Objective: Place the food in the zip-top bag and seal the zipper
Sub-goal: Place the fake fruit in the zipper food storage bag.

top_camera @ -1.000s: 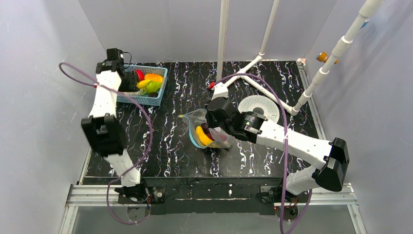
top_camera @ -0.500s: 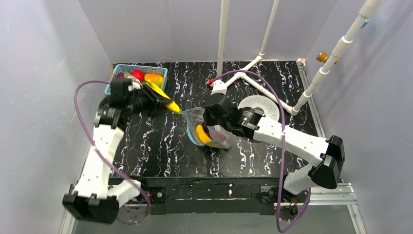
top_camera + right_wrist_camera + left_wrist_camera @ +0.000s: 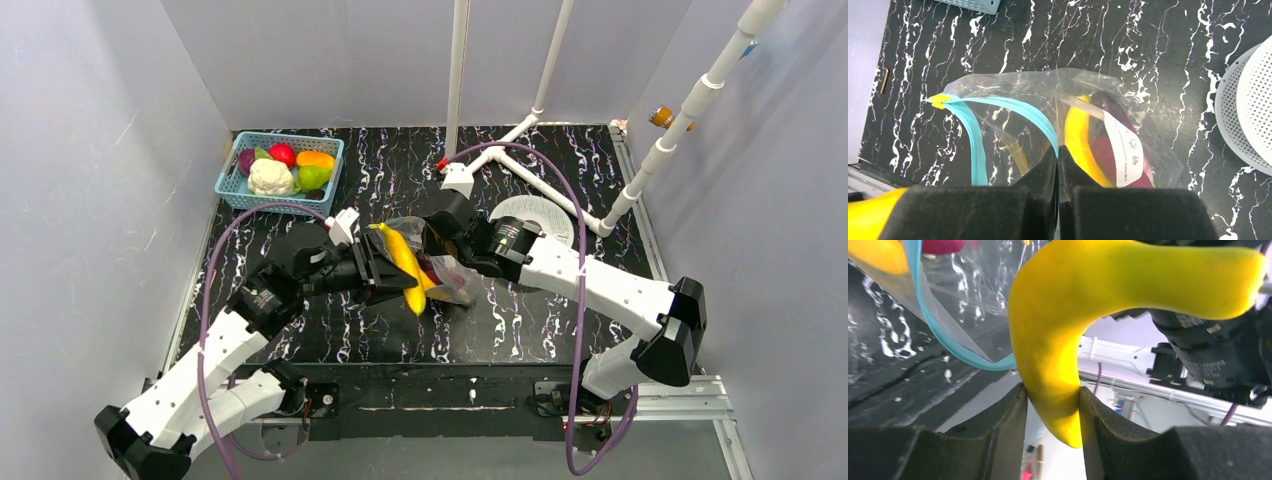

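Note:
My left gripper [image 3: 385, 268] is shut on a yellow banana [image 3: 405, 265], held at the open mouth of the clear zip-top bag [image 3: 452, 278]; in the left wrist view the banana [image 3: 1088, 305] is pinched between my fingers [image 3: 1003, 415] beside the teal zipper [image 3: 943, 335]. My right gripper [image 3: 432, 243] is shut on the upper edge of the bag, holding its mouth open. In the right wrist view the bag [image 3: 1048, 120] holds a yellow banana [image 3: 1080, 142], a red piece [image 3: 1108, 157] and a purple eggplant [image 3: 1108, 102]; the zipper [image 3: 975, 145] curves open.
A light-blue basket [image 3: 232, 172] at the back left holds a white cauliflower, red, green, orange and purple pieces. A white perforated disc [image 3: 535, 215] lies right of the bag, also in the right wrist view [image 3: 1248, 115]. White pipes [image 3: 540, 90] stand at the back.
My left arm has swung from the basket across to the bag, carrying the banana to its mouth. My right gripper has kept its hold on the bag's edge.

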Action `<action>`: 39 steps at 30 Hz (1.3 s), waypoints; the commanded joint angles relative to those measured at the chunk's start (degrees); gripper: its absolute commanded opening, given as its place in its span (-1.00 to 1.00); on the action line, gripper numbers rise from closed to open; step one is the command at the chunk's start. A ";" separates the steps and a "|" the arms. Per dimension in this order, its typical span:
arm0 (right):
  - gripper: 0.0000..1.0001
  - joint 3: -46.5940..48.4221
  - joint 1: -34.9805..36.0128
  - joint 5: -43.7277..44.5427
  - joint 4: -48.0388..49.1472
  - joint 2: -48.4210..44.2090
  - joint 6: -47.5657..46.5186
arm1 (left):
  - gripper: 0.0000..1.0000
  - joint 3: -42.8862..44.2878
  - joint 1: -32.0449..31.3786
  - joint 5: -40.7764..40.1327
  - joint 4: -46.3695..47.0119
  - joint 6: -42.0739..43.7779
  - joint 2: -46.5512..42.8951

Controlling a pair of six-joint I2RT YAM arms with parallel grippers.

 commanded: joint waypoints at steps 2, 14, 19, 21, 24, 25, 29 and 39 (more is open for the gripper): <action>-0.97 -1.61 0.02 0.33 5.06 -4.21 1.24 | -1.00 -4.21 -2.79 1.48 17.85 -14.24 2.92; -0.97 -7.25 0.61 -2.76 10.64 -8.81 -1.25 | -0.84 -11.63 -2.87 -3.38 26.88 -29.20 5.83; -0.97 -8.84 0.68 -3.04 12.35 -9.78 -2.06 | -0.81 -10.88 -2.84 -4.85 23.75 -28.98 6.58; -0.97 -8.64 0.68 -3.05 12.28 -9.95 -2.25 | -0.64 -11.37 -2.87 -6.01 23.48 -29.07 6.11; -0.97 -8.41 0.71 -3.80 12.14 -10.36 -2.26 | -0.22 -10.92 -2.84 -7.52 21.75 -28.41 5.74; -0.97 -8.36 0.74 -4.08 12.03 -10.49 -2.17 | -0.09 -10.66 -2.86 -7.75 20.23 -28.08 5.74; -0.97 -8.30 0.77 -3.75 12.11 -11.17 -2.28 | 0.19 -9.78 -2.79 -9.19 17.01 -26.27 5.11; -0.97 -6.02 0.70 -2.14 9.10 -11.31 -2.01 | 0.50 -2.95 -2.60 -13.64 2.89 -16.79 0.57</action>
